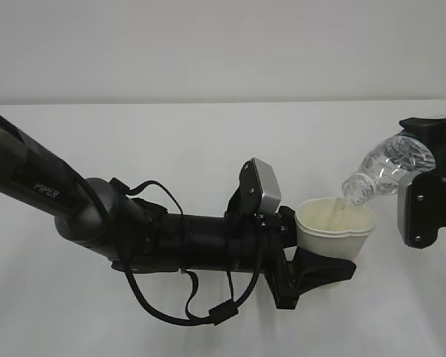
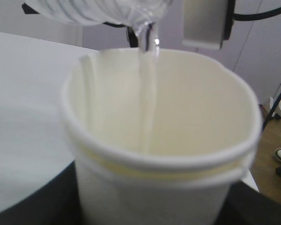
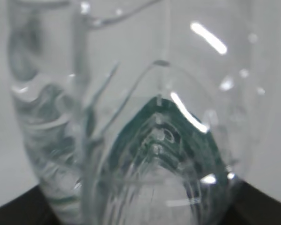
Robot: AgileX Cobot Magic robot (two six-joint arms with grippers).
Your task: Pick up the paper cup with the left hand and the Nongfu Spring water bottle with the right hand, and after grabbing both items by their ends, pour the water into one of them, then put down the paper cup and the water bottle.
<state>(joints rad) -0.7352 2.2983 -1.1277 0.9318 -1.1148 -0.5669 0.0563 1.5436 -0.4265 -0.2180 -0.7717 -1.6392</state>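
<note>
Water (image 2: 147,93) streams from the tilted bottle (image 1: 383,172), gripped by the right claw (image 1: 424,186), into the cup (image 1: 334,227) at centre right, clamped by the left claw (image 1: 316,264).

White lettering reading "PIPER" is seen on the black tube of the left hand (image 1: 30,182) in the exterior view; it stands on the upper arm segment, slanted along the tube. No other text can be read. A dark green tint is seen through the Nongfu Spring water bottle (image 3: 150,154) in the right wrist view, but no print can be made out there. The paper cup (image 2: 159,159) is plain, and no mark is shown on it.
</note>
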